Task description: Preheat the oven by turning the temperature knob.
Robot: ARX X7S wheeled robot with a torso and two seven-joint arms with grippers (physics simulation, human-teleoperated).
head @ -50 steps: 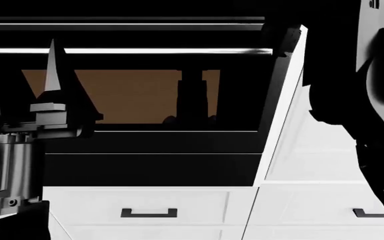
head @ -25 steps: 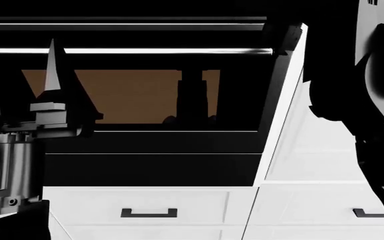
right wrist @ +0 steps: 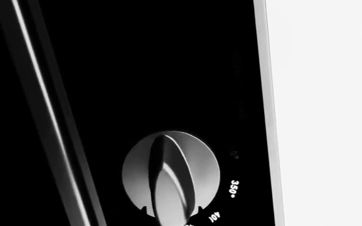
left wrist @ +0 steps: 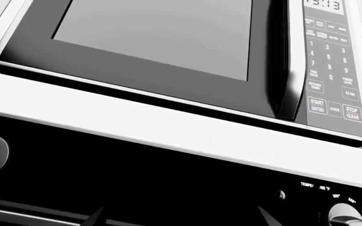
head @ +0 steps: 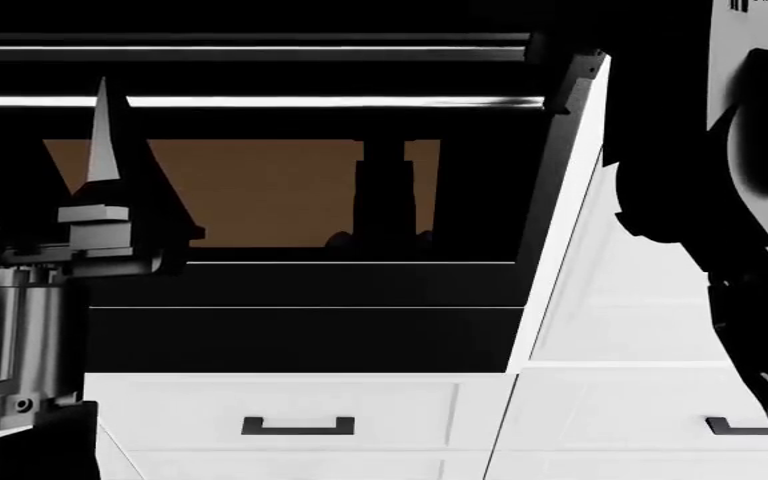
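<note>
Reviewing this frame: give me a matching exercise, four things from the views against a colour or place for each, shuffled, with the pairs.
Things:
1. oven window
2. drawer handle
3. temperature knob
4. microwave

Descriptions:
A. small, black, on a white front
B. silver, beside a 350 mark
C. brown-tinted glass
D. above the oven's black control panel, keypad at one side

Pairs: 1-C, 2-A, 3-B, 4-D

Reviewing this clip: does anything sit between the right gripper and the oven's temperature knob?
Nothing visible does. The right wrist view looks straight at the round silvery ridged temperature knob on the black oven panel, with two dark fingertip points at its lower rim and no other object in front.
</note>
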